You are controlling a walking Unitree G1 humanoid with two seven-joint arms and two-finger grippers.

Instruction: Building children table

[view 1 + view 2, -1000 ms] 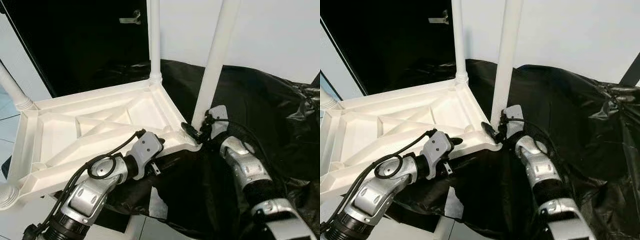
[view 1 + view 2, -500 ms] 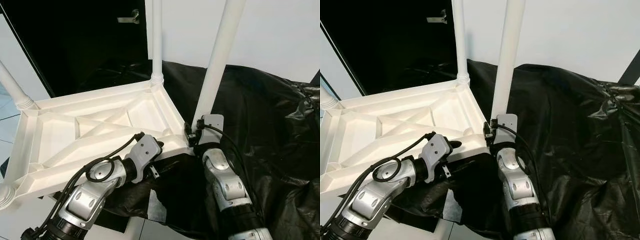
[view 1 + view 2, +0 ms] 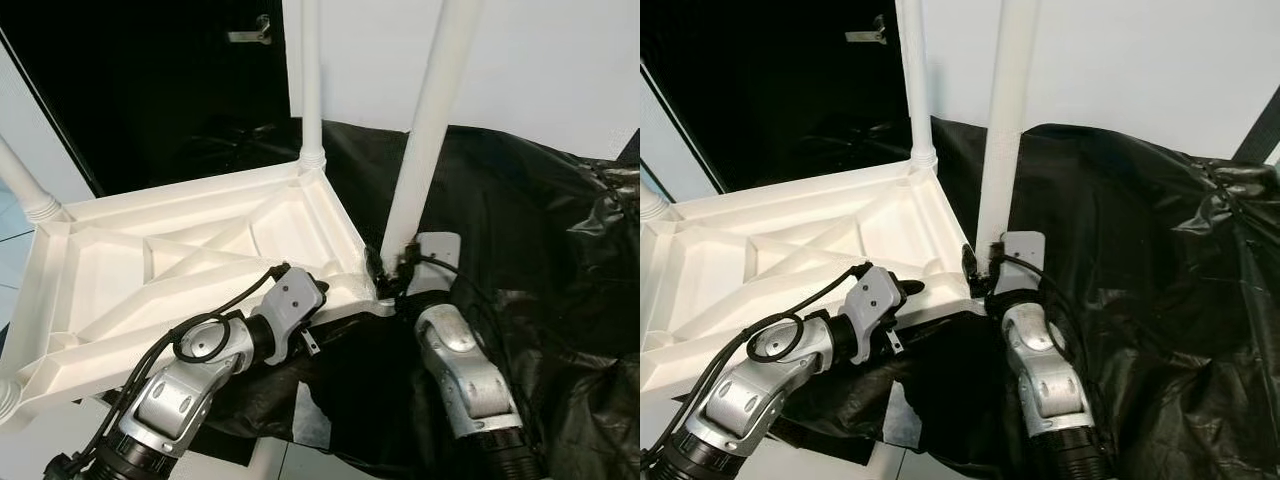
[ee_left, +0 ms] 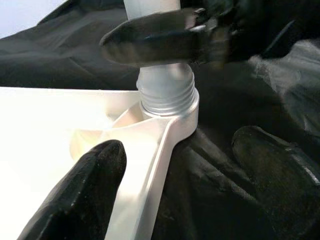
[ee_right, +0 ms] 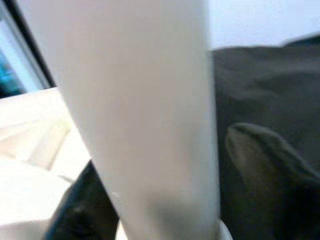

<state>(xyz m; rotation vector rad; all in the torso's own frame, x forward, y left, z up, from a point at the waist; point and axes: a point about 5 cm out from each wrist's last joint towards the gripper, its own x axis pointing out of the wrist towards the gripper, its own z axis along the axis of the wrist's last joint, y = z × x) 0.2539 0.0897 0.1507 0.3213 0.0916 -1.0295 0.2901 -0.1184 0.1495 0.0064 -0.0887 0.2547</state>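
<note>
We have the white children's table top (image 3: 180,260) lying upside down, ribbed underside facing up, partly resting on black plastic sheeting (image 3: 520,230) spread over the floor. Three legs are visible standing up from its corners: one at the far corner (image 3: 311,80), one at the left edge (image 3: 25,185), and the near-right leg (image 3: 430,120) that we're working on.

Right pincer (image 3: 980,268) is at the base of the near-right leg, fingers either side of the leg just above the corner socket. Right wrist view puts the leg (image 5: 145,115) squarely between the two black fingers (image 5: 260,165), open around it, with a gap between the right-hand finger and the leg.

Left pincer (image 4: 175,165) sits at the near edge of the table top, just beside the same corner. It's released: one finger (image 4: 85,190) over the white frame, the other over the black sheeting, straddling the rim without clamping. Left wrist view shows the leg's threaded collar (image 4: 165,95) seated in the corner socket, with a right pincer finger crossing above it.

Dark doorway (image 3: 150,90) and white wall (image 3: 560,60) behind.
</note>
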